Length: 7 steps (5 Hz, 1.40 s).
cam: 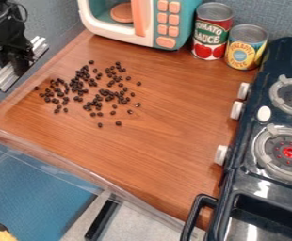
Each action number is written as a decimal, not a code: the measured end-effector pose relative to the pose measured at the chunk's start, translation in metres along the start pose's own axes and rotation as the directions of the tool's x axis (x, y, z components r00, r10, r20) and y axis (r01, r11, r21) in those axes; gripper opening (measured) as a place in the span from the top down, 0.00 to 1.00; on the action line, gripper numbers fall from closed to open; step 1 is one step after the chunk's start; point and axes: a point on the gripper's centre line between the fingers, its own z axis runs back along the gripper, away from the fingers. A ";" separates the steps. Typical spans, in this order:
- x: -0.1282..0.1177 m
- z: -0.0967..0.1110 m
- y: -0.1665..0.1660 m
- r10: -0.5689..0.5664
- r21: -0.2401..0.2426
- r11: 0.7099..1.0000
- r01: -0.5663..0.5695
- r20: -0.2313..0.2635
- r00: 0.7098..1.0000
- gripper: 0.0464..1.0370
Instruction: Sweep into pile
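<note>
Dark beans scattered beside a raised claw

At the upper left, the black gripper hangs downward just off the left edge of the wooden counter; I cannot tell whether it is spread or pressed together; a silvery bar runs at a slant across its lower end, though whether the claw pinches it, or the bar is part of the rig, I cannot tell either.

The beans lie to the right of the claw and a little lower in the view, apart from it, on the upper left part of the counter; they form a loose, uneven patch, thickest around its middle, with single ones straying at the rim, two of them toward the near side.

Behind and to the right of the beans stands a teal and cream toy microwave with coral buttons, a round coral plate inside; next come a red can with tomatoes pictured on it and, just beside it, a shorter yellow can, both upright; along the right side sits a dark toy stove with two burners, white knobs on its left side, and a black handle near its lower left corner.
</note>
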 end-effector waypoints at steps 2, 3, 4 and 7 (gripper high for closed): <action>-0.008 -0.011 -0.010 0.008 -0.004 1.000 -0.009 -0.027 1.000 0.67; -0.007 -0.011 -0.011 0.003 0.006 1.000 -0.003 -0.026 1.000 0.67; -0.008 -0.016 -0.009 0.005 0.013 1.000 -0.004 -0.036 0.999 0.67; -0.015 -0.028 -0.014 -0.004 0.037 0.999 0.006 -0.050 0.999 0.67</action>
